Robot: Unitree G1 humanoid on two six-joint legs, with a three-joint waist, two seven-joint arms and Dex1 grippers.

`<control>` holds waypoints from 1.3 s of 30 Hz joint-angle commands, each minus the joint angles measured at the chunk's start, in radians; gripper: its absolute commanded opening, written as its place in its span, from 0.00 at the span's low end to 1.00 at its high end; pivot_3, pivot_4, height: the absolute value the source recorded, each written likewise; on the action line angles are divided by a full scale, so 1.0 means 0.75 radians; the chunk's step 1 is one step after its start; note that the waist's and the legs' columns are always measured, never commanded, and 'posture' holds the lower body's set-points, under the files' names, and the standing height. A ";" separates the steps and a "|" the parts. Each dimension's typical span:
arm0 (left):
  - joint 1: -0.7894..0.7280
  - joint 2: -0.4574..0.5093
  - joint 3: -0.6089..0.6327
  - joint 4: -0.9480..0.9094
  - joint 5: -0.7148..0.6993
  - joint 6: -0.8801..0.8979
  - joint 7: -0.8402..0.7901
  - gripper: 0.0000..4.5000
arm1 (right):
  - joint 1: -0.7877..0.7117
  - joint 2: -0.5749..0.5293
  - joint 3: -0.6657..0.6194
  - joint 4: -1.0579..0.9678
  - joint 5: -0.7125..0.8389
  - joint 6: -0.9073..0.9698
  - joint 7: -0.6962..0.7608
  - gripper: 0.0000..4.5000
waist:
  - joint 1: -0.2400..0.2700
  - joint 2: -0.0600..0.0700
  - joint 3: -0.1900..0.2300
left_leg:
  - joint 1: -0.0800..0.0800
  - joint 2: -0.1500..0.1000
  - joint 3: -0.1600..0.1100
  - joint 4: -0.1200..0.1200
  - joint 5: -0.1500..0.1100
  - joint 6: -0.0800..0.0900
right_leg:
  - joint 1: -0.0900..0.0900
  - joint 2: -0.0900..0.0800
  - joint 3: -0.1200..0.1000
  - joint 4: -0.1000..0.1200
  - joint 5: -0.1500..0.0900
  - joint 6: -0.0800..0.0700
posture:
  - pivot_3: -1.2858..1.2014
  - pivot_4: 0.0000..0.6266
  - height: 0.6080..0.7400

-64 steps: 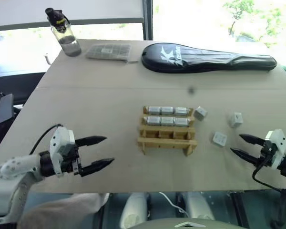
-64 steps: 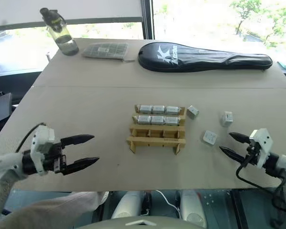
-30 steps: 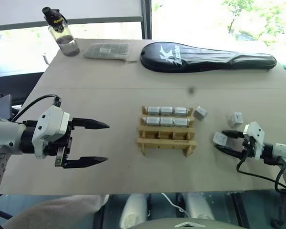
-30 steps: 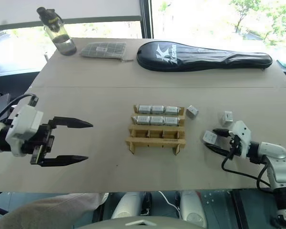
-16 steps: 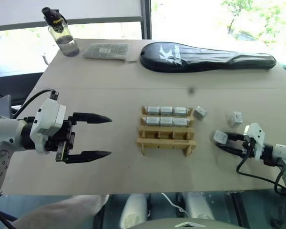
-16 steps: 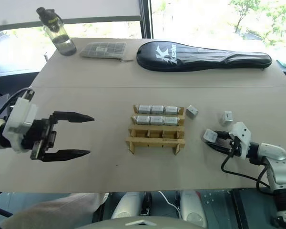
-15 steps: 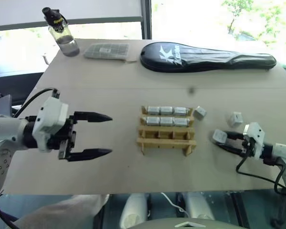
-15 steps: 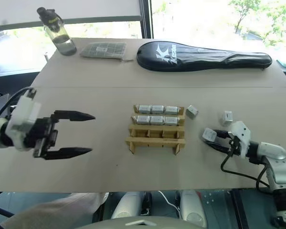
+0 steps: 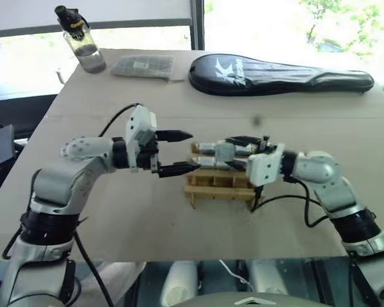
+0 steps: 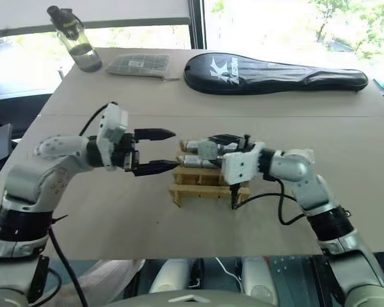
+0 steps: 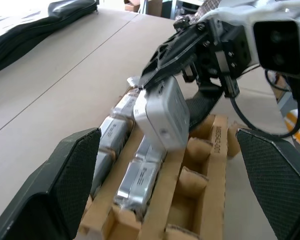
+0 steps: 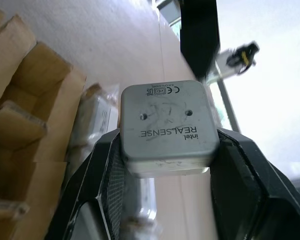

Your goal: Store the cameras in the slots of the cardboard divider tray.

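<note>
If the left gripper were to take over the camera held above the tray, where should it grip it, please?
Probably on the camera's free end, the part sticking out past the right gripper, coming in level from the robot's left. The left gripper already faces it open, and the boxy block's flat opposite faces there suit a pinch.

Right fingers (image 12: 105,180) clamp camera (image 12: 166,127) above cardboard divider tray (image 12: 25,125).

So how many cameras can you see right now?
6: one camera in the right gripper, five showing in two rows of the tray; others may hide behind the arm.
</note>
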 commanded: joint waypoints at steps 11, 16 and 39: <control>-0.062 -0.026 0.012 0.050 -0.007 0.030 -0.061 1.00 | -0.097 0.024 0.067 0.067 -0.277 -0.225 -0.280 0.42 | -0.020 -0.001 -0.001 | 0.002 0.001 0.000 0.000 0.001 -0.002 | 0.000 0.001 0.000 0.003 0.000 0.000 | 0.52 0.24 1.00; -0.076 0.003 -0.002 0.041 0.001 0.059 -0.097 1.00 | -0.107 -0.004 0.108 0.114 -0.306 -0.301 -0.294 0.42 | -0.028 -0.001 -0.001 | 0.002 0.001 0.000 0.000 0.001 -0.002 | 0.000 0.001 0.000 0.002 0.000 0.000 | 0.52 0.24 1.00; -0.130 0.137 -0.104 0.067 0.072 0.170 -0.241 1.00 | -0.292 -0.061 0.164 0.327 -0.535 -0.605 -0.513 0.42 | -0.032 -0.001 0.000 | 0.003 0.002 0.001 0.000 0.001 -0.002 | 0.000 0.001 0.001 0.003 0.000 0.000 | 0.52 0.24 1.00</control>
